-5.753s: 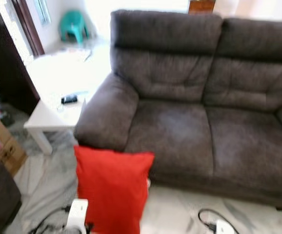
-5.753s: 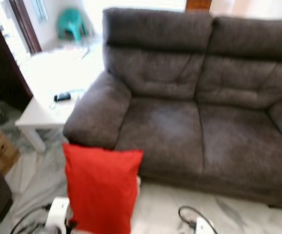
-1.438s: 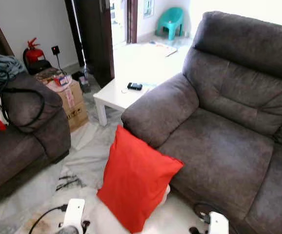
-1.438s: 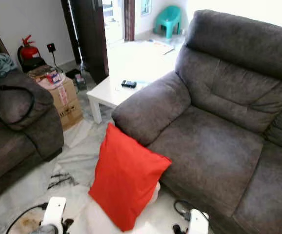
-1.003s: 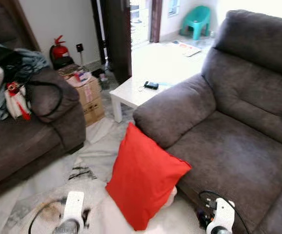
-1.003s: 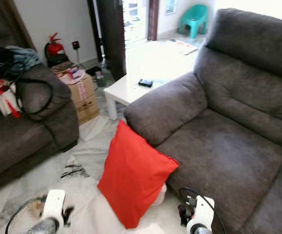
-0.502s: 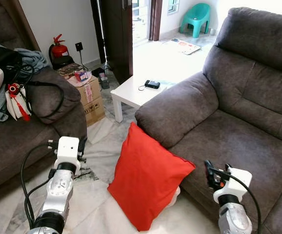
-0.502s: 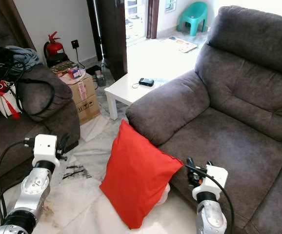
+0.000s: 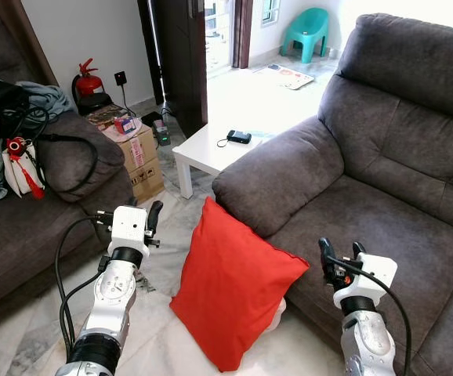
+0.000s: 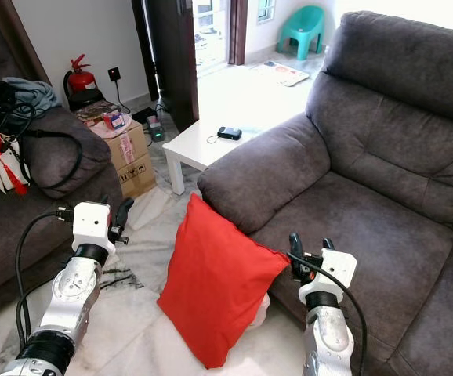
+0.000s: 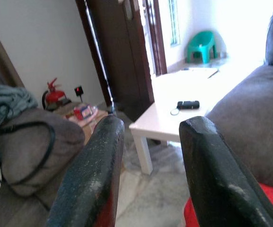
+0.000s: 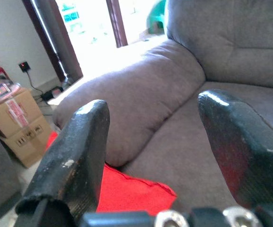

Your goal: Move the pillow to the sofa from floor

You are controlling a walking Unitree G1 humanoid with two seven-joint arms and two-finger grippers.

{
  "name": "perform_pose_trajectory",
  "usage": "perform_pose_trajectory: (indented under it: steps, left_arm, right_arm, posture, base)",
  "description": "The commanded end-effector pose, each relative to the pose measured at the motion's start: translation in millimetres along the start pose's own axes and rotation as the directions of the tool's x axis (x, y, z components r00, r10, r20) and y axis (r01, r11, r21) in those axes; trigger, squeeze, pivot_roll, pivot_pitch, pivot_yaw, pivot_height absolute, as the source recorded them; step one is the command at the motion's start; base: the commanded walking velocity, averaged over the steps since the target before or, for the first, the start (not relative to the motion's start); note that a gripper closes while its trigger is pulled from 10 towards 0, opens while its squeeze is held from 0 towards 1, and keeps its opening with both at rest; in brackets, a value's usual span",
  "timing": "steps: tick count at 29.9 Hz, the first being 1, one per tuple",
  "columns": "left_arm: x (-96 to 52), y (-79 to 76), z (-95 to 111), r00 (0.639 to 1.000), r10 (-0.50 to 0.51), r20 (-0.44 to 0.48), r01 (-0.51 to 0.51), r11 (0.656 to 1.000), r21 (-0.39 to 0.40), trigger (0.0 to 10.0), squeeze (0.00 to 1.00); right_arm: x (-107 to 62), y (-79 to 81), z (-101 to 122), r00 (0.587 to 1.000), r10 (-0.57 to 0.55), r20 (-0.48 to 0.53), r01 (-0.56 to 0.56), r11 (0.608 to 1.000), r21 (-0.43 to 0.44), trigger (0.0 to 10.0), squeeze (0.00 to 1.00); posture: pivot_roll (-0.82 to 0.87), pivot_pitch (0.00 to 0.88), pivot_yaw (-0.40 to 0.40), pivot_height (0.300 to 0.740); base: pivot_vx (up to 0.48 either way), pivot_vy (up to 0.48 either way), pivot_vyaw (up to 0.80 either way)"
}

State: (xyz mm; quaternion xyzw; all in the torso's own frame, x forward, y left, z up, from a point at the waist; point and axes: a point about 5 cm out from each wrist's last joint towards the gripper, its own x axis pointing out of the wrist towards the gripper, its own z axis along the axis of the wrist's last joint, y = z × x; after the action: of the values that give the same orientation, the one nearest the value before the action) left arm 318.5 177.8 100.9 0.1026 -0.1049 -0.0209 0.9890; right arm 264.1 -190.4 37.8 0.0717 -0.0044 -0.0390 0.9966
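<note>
Both silver arms are raised forward, the left tool (image 9: pixel 151 215) and right tool (image 9: pixel 338 257) spread wide, flanking the square red fabric pillow (image 9: pixel 233 283), which stands tilted on one corner on the floor against the grey fabric sofa (image 9: pixel 367 196).

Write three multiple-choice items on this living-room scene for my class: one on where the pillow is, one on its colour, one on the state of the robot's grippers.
1. Where is the pillow?
A. On the floor, leaning on the sofa front
B. On the sofa seat
C. On the white table

2. What colour is the pillow?
A. Teal
B. Red
C. Grey

3. What state are the left gripper and right gripper in?
A. Both open, empty
B. Both shut on the pillow
C. Left shut on the black device

Key: 1 A, it stands on the floor by the armrest; 2 B, bright red cover; 3 A, both wrist views show spread fingers with nothing between them.
</note>
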Motion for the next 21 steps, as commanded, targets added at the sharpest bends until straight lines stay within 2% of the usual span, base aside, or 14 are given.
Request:
perform_pose_trajectory:
  steps: [1, 8, 13, 16, 21]
  left_arm:
    - [5.2, 2.7, 7, 1.0, -0.01, 0.017, 0.009, 1.0, 0.016, 10.0, 0.0]
    - [9.0, 4.7, 16, 0.999, 0.005, 0.047, -0.005, 1.0, 0.009, 10.0, 0.0]
    - [9.0, 1.6, 13, 0.999, -0.007, 0.032, 0.007, 1.0, 0.003, 10.0, 0.0]
    - [6.4, 0.2, 11, 0.999, -0.028, 0.019, 0.028, 1.0, 0.0, 10.0, 0.0]
    - [-1.6, 3.3, 8, 0.999, -0.048, 0.01, 0.047, 0.999, 0.007, 10.0, 0.0]
  right_arm:
    - [0.5, 4.1, 2, 1.0, 0.015, 0.001, -0.015, 1.0, 0.002, 10.0, 0.0]
    - [1.2, 9.2, -1, 0.999, 0.044, -0.02, -0.044, 0.999, -0.002, 10.0, 0.0]
    - [1.2, 2.7, 3, 1.0, 0.029, -0.011, -0.029, 1.0, -0.011, 10.0, 0.0]
    - [0.0, -3.8, 5, 1.0, -0.003, -0.006, 0.002, 1.0, -0.018, 10.0, 0.0]
    - [1.1, -1.3, 8, 1.0, -0.002, 0.011, 0.002, 1.0, -0.027, 10.0, 0.0]
  posture:
    - [-0.02, 0.0, -0.028, 0.74]
    - [-0.01, 0.0, -0.039, 0.74]
    - [-0.03, 0.0, -0.022, 0.74]
    - [-0.04, 0.0, -0.01, 0.74]
    - [-0.04, 0.0, -0.008, 0.74]
  base:
    - [0.0, 0.0, 0.0]
    - [0.071, 0.0, 0.0]
    - [0.25, 0.0, 0.0]
    - [0.256, 0.0, 0.0]
    - [0.258, 0.0, 0.0]
